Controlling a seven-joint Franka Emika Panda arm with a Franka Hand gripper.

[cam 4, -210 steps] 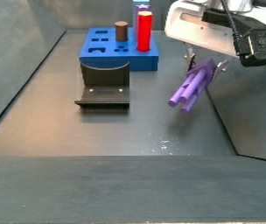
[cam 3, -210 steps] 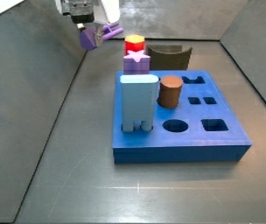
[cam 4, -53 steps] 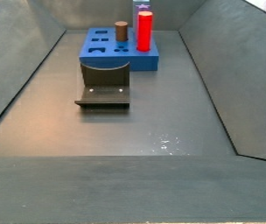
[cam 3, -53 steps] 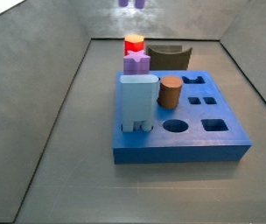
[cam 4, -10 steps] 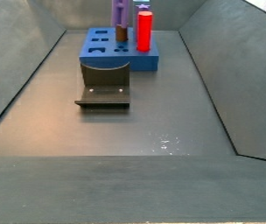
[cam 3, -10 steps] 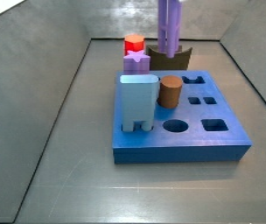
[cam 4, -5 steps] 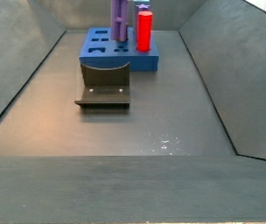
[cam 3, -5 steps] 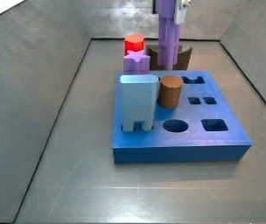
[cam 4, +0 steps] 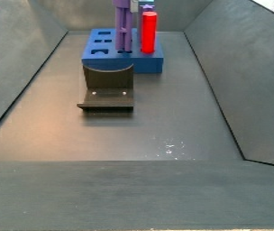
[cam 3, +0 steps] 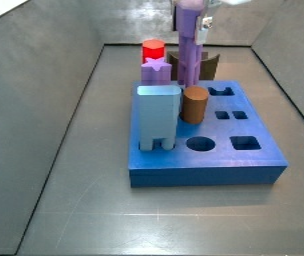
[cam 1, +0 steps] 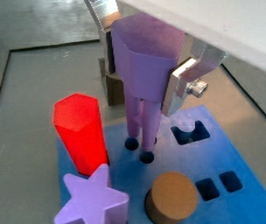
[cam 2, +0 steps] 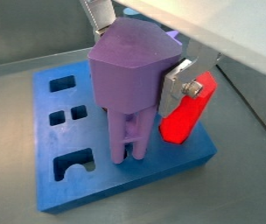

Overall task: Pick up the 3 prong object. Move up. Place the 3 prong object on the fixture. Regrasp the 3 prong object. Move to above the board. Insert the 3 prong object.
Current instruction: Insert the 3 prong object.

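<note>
Grey worktop carries the board point(cam 3: 206, 140). Claw point(cam 2: 142, 66) is clamped on the 3 prong object point(cam 2: 132, 87), long axis vertical, prongs down, hanging just above board's far edge; prongs vs hole alignment unclear.

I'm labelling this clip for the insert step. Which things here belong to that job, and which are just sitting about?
In the job:
3 prong object, upright, prongs down, gripped by the tool above the board
board
fixture

Sitting about:
red post
pale-blue block
brown cylinder
star piece
</note>
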